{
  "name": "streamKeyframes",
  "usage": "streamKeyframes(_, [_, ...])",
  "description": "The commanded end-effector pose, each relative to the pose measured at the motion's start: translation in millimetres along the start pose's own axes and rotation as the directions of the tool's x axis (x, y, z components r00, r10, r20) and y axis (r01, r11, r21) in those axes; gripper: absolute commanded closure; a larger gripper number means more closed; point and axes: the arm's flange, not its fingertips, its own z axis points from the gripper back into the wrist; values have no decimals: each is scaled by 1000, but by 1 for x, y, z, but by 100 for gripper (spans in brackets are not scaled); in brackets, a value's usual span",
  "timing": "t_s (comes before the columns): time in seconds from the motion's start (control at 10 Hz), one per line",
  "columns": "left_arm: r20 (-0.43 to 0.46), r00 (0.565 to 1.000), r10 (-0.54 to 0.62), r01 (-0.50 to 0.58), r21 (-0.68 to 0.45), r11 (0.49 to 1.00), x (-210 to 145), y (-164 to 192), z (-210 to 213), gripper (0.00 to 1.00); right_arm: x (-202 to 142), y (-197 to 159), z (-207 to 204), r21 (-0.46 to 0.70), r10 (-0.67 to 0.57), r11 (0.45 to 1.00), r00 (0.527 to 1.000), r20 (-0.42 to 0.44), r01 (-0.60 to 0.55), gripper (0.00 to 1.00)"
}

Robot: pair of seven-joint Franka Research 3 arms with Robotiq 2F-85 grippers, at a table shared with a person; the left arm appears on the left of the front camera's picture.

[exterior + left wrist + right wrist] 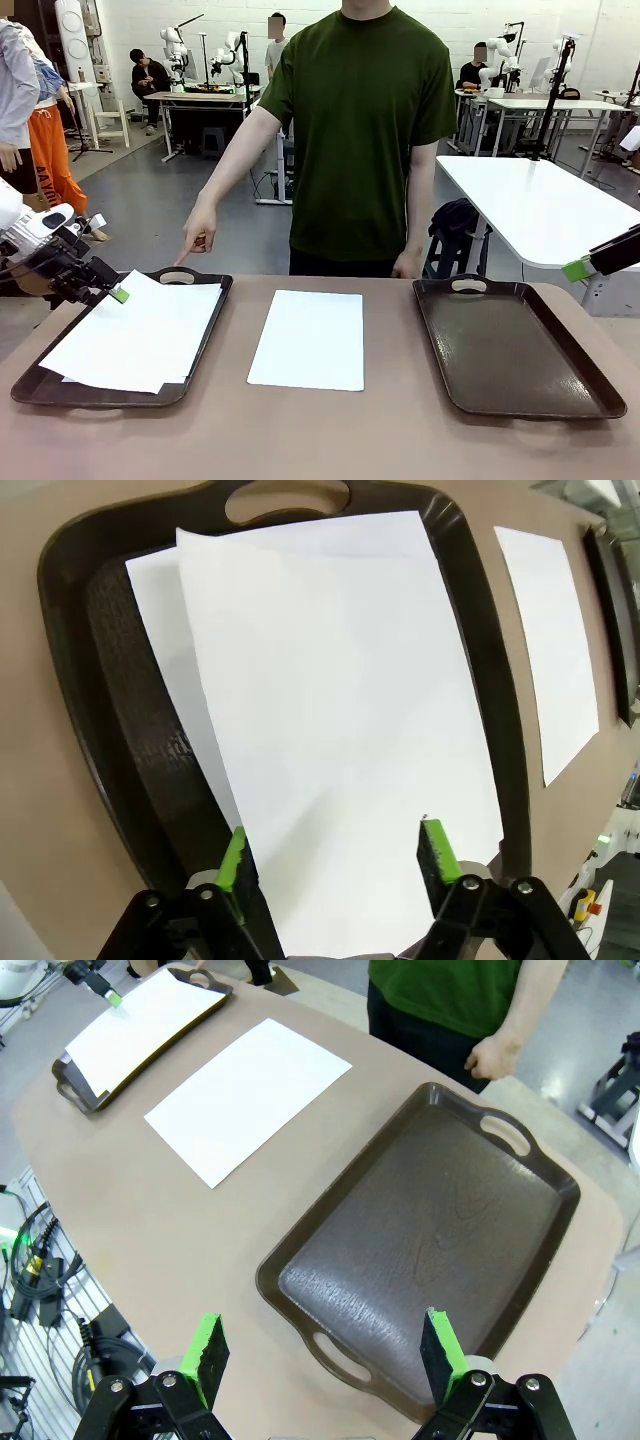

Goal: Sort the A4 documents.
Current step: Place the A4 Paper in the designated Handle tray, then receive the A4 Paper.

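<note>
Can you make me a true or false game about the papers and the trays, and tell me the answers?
1. White A4 sheets lie in the left tray. True.
2. The single A4 sheet lies in a tray. False: it lies on the table, between the left tray and the right tray.
3. The left gripper pinches a sheet. False: its jaws stand open above the sheets.
4. The person's hand points at the left tray. True.
5. The right gripper is open. True.
</note>
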Motion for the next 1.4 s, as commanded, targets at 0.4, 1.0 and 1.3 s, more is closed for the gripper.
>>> streamKeyframes(0.4, [26, 1000, 18, -18, 5, 1000, 11, -4, 27, 0, 0, -1, -2, 19, -1, 1000, 1000, 7, 1, 0])
streamKeyframes(1.0, [12, 1000, -23, 23, 25, 999, 12, -1, 14, 0, 0, -1, -2, 19, -1, 1000, 1000, 7, 1, 0])
streamKeyframes(1.3, [12, 1000, -23, 23, 25, 999, 12, -1, 14, 0, 0, -1, -2, 19, -1, 1000, 1000, 7, 1, 0])
